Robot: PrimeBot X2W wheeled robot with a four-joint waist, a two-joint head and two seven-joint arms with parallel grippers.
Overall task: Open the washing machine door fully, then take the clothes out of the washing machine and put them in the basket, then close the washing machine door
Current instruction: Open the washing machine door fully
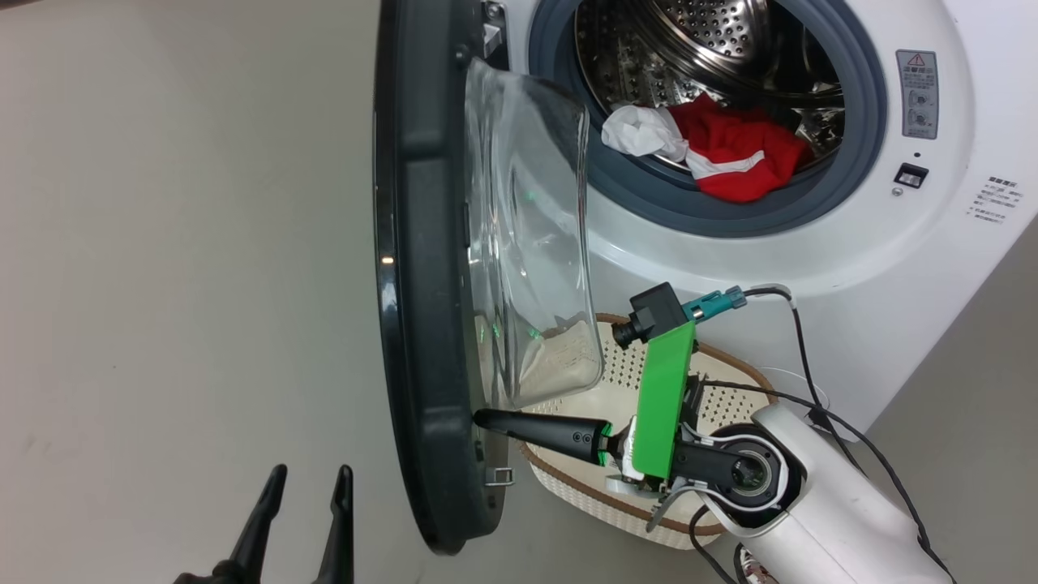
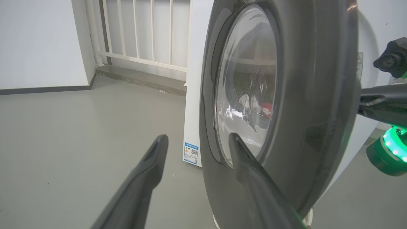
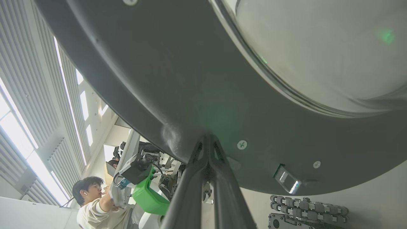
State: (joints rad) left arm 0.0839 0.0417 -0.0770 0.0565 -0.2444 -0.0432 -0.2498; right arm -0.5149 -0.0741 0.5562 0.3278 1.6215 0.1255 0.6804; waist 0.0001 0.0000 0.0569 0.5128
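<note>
The washing machine door [image 1: 430, 324] stands swung out, edge-on in the head view, its glass bowl [image 1: 535, 235] bulging toward the white washing machine [image 1: 916, 268]. My right gripper [image 1: 480, 419] is shut, its tips pressed against the door's inner dark rim [image 3: 203, 105] near the latch [image 1: 500, 477]. My left gripper [image 1: 310, 480] hangs open on the door's outer side, with nothing between its fingers [image 2: 152, 159]. Red and white clothes [image 1: 734, 154] lie at the drum's front lip. The basket [image 1: 722, 405] sits on the floor under my right arm.
Bare grey floor [image 1: 178, 284] spreads left of the door. Black cables [image 1: 811, 381] trail from my right forearm beside the machine. In the right wrist view a person [image 3: 92, 200] stands by another robot arm. A white railing [image 2: 143, 31] stands behind the machine.
</note>
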